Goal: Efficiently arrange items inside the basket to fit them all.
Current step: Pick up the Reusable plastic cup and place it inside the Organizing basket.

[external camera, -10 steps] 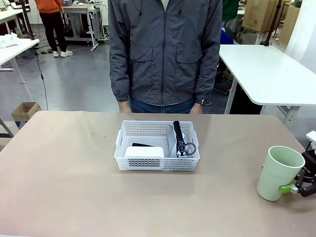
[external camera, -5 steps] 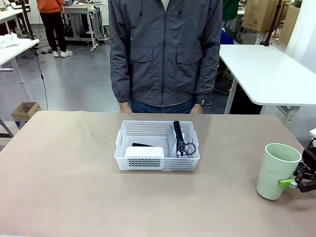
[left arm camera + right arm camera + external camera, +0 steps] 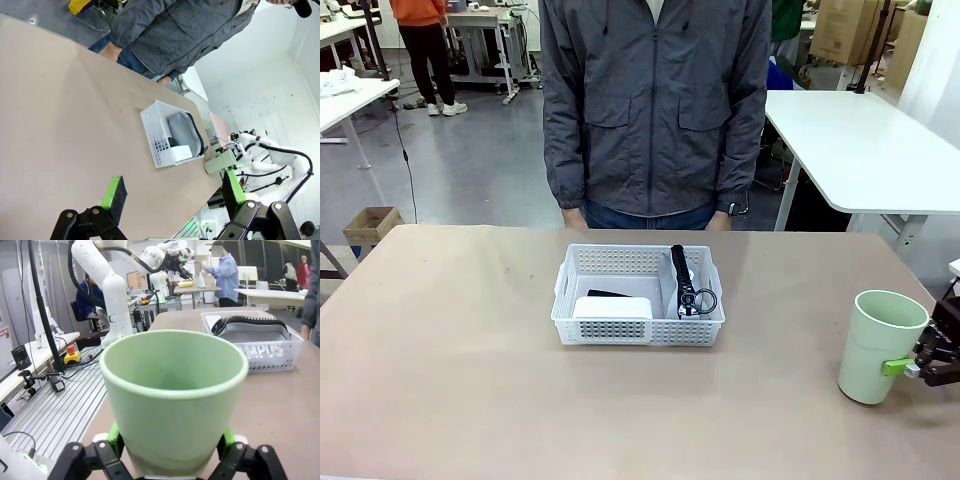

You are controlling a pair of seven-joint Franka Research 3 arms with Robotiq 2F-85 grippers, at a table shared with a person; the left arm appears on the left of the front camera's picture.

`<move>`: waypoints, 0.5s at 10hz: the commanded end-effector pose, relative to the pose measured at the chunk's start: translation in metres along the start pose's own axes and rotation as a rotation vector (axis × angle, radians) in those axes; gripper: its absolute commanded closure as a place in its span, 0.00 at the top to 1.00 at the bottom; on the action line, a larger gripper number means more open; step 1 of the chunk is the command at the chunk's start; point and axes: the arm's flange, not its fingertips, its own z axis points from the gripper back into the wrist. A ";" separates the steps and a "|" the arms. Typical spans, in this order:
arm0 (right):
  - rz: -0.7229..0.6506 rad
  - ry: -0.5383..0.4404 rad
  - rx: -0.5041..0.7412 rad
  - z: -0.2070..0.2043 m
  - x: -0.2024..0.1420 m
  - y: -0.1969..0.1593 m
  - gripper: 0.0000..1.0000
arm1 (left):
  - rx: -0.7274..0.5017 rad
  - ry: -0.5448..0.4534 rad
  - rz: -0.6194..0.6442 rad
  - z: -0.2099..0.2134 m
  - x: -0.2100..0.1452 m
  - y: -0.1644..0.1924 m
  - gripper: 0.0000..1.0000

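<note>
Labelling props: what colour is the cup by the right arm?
Pale green cup; clearest in the right wrist view.

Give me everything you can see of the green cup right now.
The pale green cup looks like smooth matte plastic, tapering from a wide rolled rim to a narrower base, with no handle. It stands upright and looks empty, on the tan table near its right edge, well apart from the white basket. The right hand is shut on its lower wall, a green pad pressed against each side. Nothing else touches it.
</note>
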 end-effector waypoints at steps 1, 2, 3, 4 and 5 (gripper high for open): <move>0.020 -0.011 0.010 0.005 0.001 0.001 0.00 | -0.008 0.009 -0.012 0.003 -0.001 -0.001 1.00; 0.019 -0.005 0.009 0.005 0.002 0.001 0.36 | -0.008 0.009 -0.012 0.003 -0.001 -0.001 1.00; 0.023 -0.001 0.012 0.005 0.004 0.003 0.00 | -0.008 0.009 -0.012 0.003 -0.001 -0.001 1.00; 0.033 0.004 0.010 0.006 0.013 0.007 0.00 | -0.008 0.009 -0.012 0.003 -0.001 -0.001 1.00; 0.047 0.008 0.003 0.005 0.029 0.013 0.00 | -0.008 0.009 -0.012 0.003 -0.001 -0.001 1.00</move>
